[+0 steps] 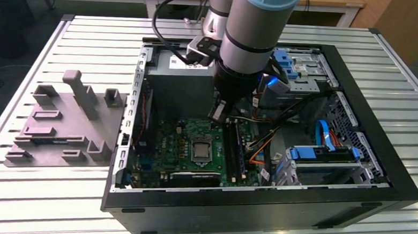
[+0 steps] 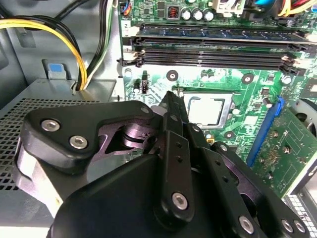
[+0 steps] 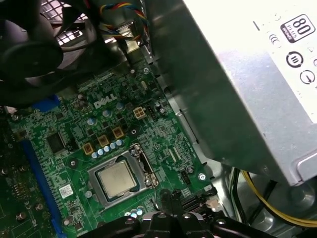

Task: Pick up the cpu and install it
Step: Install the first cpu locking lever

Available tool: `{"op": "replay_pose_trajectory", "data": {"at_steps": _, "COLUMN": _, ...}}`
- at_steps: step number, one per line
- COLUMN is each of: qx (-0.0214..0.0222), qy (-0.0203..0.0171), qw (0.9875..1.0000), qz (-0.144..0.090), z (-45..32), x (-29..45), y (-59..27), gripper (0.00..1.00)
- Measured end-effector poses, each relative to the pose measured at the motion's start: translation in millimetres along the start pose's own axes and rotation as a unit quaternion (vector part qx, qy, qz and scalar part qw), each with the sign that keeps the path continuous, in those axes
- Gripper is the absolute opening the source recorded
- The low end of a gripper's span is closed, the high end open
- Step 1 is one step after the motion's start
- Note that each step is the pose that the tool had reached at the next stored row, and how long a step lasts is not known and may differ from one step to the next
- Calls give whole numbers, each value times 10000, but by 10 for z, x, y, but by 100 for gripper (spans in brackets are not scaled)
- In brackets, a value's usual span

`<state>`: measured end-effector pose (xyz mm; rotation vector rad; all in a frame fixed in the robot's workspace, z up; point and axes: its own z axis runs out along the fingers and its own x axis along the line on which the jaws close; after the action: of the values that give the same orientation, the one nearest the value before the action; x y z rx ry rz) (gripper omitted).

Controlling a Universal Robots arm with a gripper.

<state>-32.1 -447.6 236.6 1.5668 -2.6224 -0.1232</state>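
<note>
The cpu [image 3: 116,178] is a small square chip with a pale metal top. It lies flat inside the socket frame [image 3: 141,161] on the green motherboard [image 3: 74,124], and it also shows in the second wrist view [image 2: 205,110] and the exterior view [image 1: 201,149]. My gripper [image 2: 171,96] hangs inside the open computer case [image 1: 378,158], a little above the board and beside the socket. Its black fingers are pressed together with nothing between them. In the first wrist view the gripper [image 3: 171,196] sits just off the socket's corner; the exterior view has the gripper [image 1: 219,115] above the board's rear part.
The grey power supply [image 3: 237,84] rises close beside the gripper, with yellow cables [image 2: 74,44] running off it. Memory slots [image 2: 213,54] and a black fan [image 3: 29,49] border the socket area. A grey moulded tray [image 1: 65,125] stands on the slatted table at the exterior view's left.
</note>
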Motion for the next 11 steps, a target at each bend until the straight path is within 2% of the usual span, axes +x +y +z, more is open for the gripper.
{"op": "replay_pose_trajectory", "data": {"at_steps": 3, "qx": 1, "qy": 3, "qw": 10000, "qz": -27, "z": 0, "x": 5, "y": -2, "gripper": 11}}
{"op": "replay_pose_trajectory", "data": {"at_steps": 8, "qx": 12, "qy": 33, "qw": 9995, "qz": -301, "z": 2, "x": 12, "y": -3, "gripper": 11}}
{"op": "replay_pose_trajectory", "data": {"at_steps": 11, "qx": 28, "qy": 36, "qw": 9992, "qz": -391, "z": 4, "x": 35, "y": -9, "gripper": 11}}
